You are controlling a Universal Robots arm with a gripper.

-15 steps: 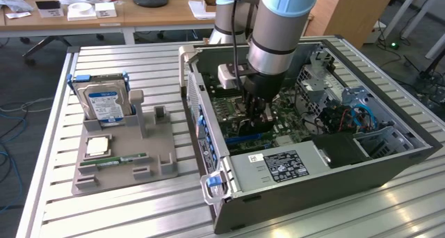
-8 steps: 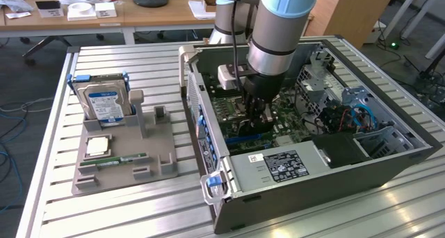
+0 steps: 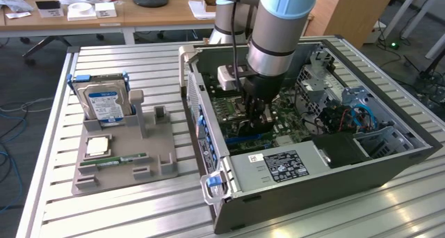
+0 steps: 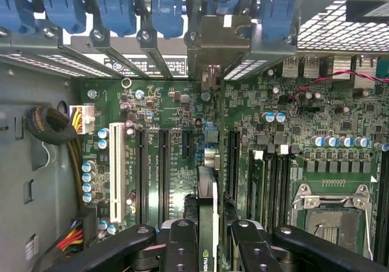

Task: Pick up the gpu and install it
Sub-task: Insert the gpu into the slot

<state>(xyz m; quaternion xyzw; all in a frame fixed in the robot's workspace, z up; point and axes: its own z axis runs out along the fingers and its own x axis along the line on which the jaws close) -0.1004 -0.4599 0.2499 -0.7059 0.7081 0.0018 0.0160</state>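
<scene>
Black and seen edge-on, the gpu (image 4: 207, 214) stands upright between the fingers (image 4: 182, 247) of the hand (image 4: 213, 244), which is partly closed and clamped on the card's two faces. The card is inside the open computer case (image 3: 292, 186), just above the motherboard (image 4: 182, 101), nearer the case's rear wall than its front.

The card's long axis runs parallel to the black expansion slots (image 4: 163, 168) and points toward the row of blue retention clips (image 4: 167, 10) on the rear wall. It lies directly below the hand, so any seating move is, by my judgement, straight down along the hand's own line.

The slot under the card is hidden by the card itself, so I cannot tell whether its lower edge is touching or already seated. The end nearest the wrist is cut off. In the exterior view, the arm and hand cover the card almost entirely.

On the tabletop (image 3: 139, 212) beyond the case's rear wall, a grey holder (image 3: 160, 144) carries the hard drive (image 3: 104, 102) and the RAM stick (image 3: 114, 161).
</scene>
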